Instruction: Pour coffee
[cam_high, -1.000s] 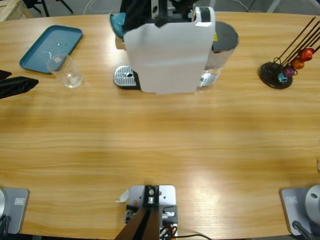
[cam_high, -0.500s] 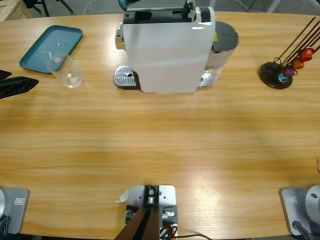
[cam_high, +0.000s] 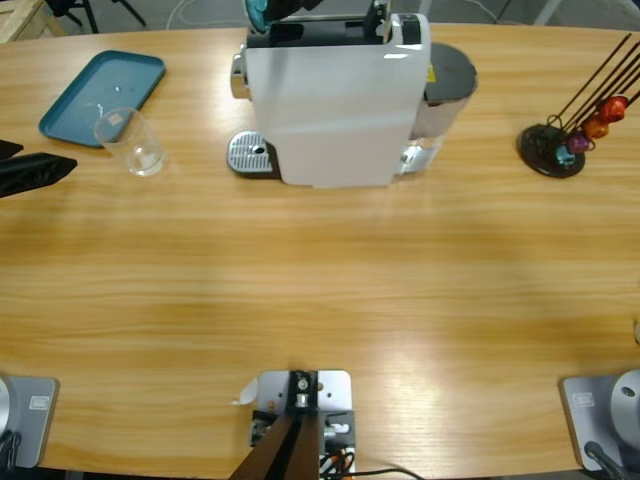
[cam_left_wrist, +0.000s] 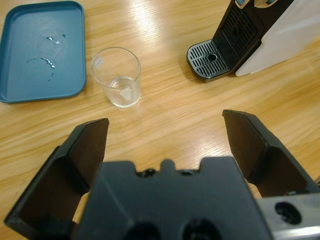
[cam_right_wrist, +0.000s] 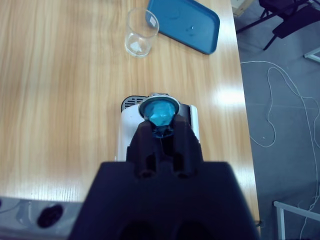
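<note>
Glossy wood table (cam_high: 320, 290), clear glass cup (cam_left_wrist: 116, 76), white plastic machine (cam_high: 335, 110)

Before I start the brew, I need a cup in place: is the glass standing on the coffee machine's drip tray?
No, the glass stands on the bare table beside the blue tray, apart from the drip tray.

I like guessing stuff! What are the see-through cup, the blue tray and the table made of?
The cup looks like clear glass, or maybe clear plastic: the table shows through it and its rim shines. The tray looks like smooth teal plastic with a moulded raised rim; water drops sit on it. The table looks like varnished wood: long grain lines and glossy light patches.
</note>
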